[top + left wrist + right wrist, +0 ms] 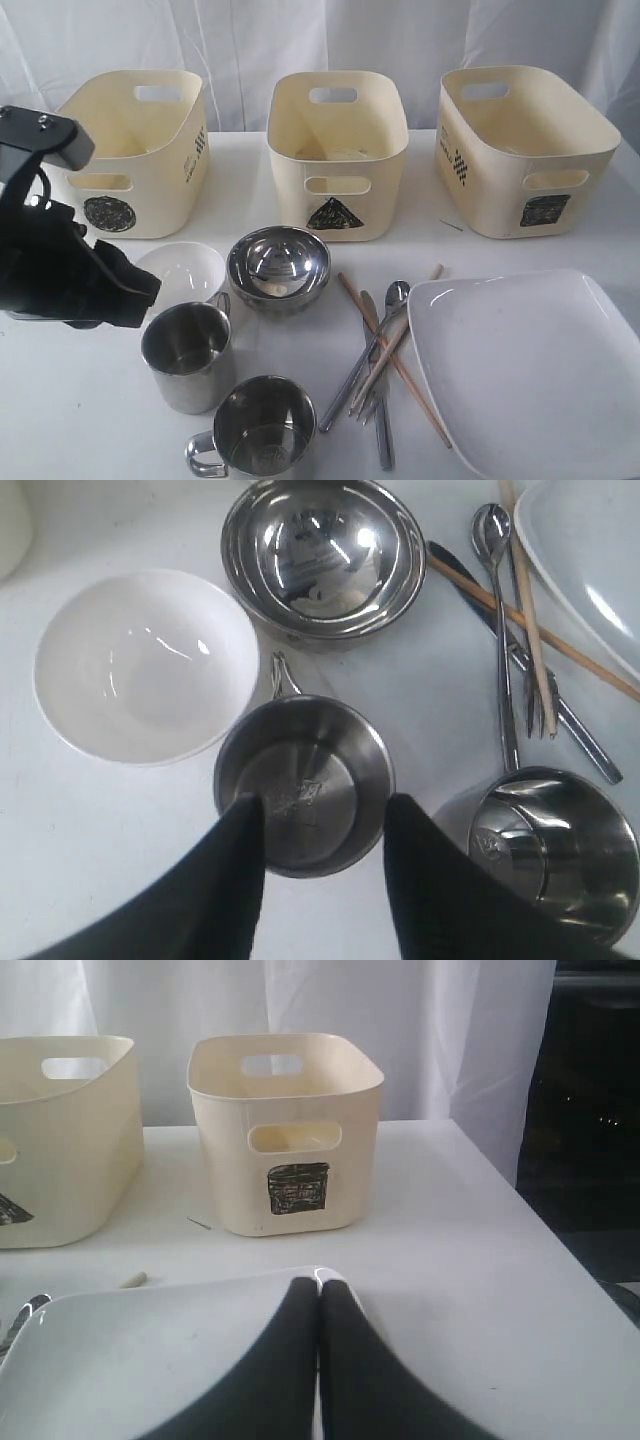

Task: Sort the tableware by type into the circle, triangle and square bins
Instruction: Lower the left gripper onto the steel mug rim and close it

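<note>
Steel mug (pixel 300 780) stands upright well below and ahead of the left gripper's (pixel 325 805) parted jaws, ungripped; its near rim is hidden behind the fingers. Small white bowl (pixel 145 665) and shiny steel bowl (pixel 322 555) crowd just beyond the mug. Second mug (pixel 555 845) stands beside the first across bare table (pixel 80 840). Right gripper (pixel 320 1290) is pressed closed and empty over the plate (pixel 130 1360) edge.

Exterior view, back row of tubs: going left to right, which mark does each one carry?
circle bin → triangle bin → square bin
</note>
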You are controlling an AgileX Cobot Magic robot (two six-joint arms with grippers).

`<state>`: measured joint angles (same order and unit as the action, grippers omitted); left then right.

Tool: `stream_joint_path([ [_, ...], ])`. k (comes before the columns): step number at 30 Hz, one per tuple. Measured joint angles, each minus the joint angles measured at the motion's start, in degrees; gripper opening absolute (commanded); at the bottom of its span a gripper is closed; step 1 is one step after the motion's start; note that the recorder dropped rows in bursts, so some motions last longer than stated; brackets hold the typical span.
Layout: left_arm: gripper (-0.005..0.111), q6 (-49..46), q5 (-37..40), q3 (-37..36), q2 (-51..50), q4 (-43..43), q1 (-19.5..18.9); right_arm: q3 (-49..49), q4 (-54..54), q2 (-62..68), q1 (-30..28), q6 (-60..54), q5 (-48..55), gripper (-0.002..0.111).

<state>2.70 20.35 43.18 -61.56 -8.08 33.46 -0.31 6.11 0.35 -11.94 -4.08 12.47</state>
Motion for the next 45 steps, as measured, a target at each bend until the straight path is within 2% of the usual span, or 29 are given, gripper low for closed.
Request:
stream_joint_path([
  [17,0.045,0.2,-1.5,0.0,-8.9,-4.0,0.0,0.0,0.0,0.0,0.0,0.0,0.0,0.0],
  [25,0.063,0.7,-2.3,0.0,-11.2,-4.3,0.0,0.0,0.0,0.0,0.0,0.0,0.0,0.0],
  [33,0.063,1.9,-3.4,0.0,-12.9,-4.3,0.0,0.0,0.0,0.0,0.0,0.0,0.0,0.0],
  [41,0.063,1.9,-2.7,0.0,-13.8,-4.3,-4.2,0.0,0.0,0.0,0.0,0.0,0.0,0.0],
  [45,0.063,2.0,-2.0,0.0,-13.9,-4.3,-4.7,0.0,0.0,0.0,0.0,0.0,0.0,0.0],
])
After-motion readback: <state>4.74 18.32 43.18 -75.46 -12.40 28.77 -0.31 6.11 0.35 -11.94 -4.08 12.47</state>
